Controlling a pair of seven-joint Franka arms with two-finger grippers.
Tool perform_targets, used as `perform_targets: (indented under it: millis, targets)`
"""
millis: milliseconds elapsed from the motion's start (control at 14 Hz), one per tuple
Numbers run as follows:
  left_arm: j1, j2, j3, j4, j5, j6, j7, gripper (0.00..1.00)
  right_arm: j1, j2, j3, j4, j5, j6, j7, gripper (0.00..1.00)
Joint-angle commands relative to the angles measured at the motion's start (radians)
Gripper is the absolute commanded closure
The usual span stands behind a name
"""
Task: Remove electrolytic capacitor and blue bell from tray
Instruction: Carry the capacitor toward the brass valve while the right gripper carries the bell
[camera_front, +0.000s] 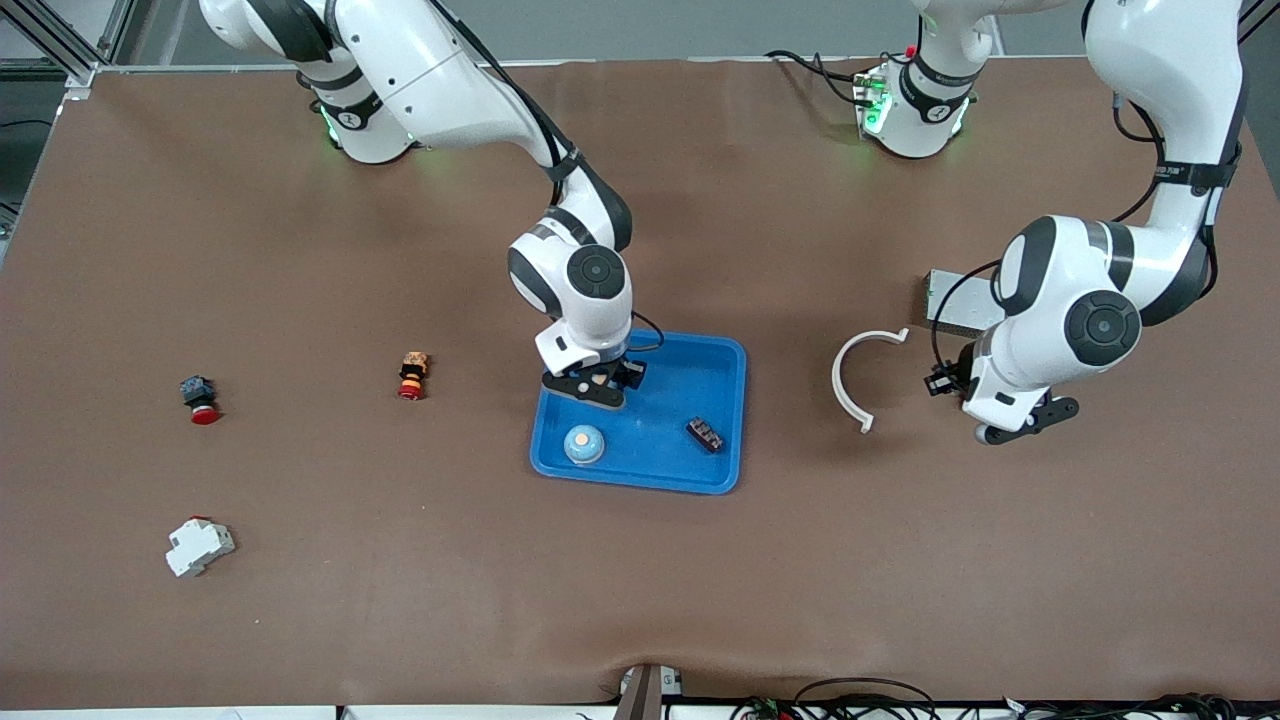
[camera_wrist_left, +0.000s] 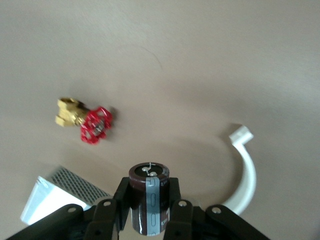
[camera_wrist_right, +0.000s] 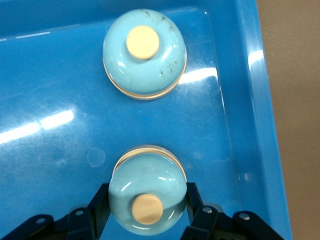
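The right tool (camera_wrist_right: 142, 212) grasps one smooth, rigid blue bell (camera_wrist_right: 146, 192) by its domed sides inside the tray (camera_front: 720, 355), likely slippery there, while the left tool (camera_wrist_left: 149, 210) holds the light, stiff electrolytic capacitor (camera_wrist_left: 149, 197) above the desk (camera_front: 640, 580)
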Motion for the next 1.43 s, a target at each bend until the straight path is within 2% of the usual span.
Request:
perform_targets:
  millis: [0,215,501,573,1002,1145,1360]
  targets:
    - [0.030,0.026,-0.010,-0.011,0.047,0.054,0.025,1.00,0.002,-0.008,-0.002,0.001,-0.024,-0.009,0.020,1.00]
    - [0.029,0.060,-0.010,-0.011,0.050,0.109,0.025,1.00,-0.008,-0.067,-0.001,0.010,-0.024,-0.102,-0.023,1.00]
    - [0.029,0.112,-0.010,0.000,0.054,0.163,0.014,1.00,-0.083,-0.217,0.001,-0.007,-0.010,-0.265,-0.239,1.00]
    - [0.024,0.123,-0.010,0.003,0.056,0.164,0.014,1.00,-0.112,-0.259,0.001,-0.039,-0.010,-0.273,-0.294,1.00]
    - [0.029,0.180,-0.010,0.003,0.111,0.212,0.010,1.00,-0.335,-0.533,0.001,-0.342,-0.010,-0.194,-0.747,1.00]
    - [0.026,0.195,-0.010,0.003,0.111,0.230,0.008,1.00,-0.404,-0.584,0.001,-0.438,-0.010,-0.137,-0.888,1.00]
    - [0.022,0.208,-0.010,0.003,0.111,0.249,0.008,1.00,-0.513,-0.607,0.001,-0.568,-0.010,-0.007,-1.046,1.00]
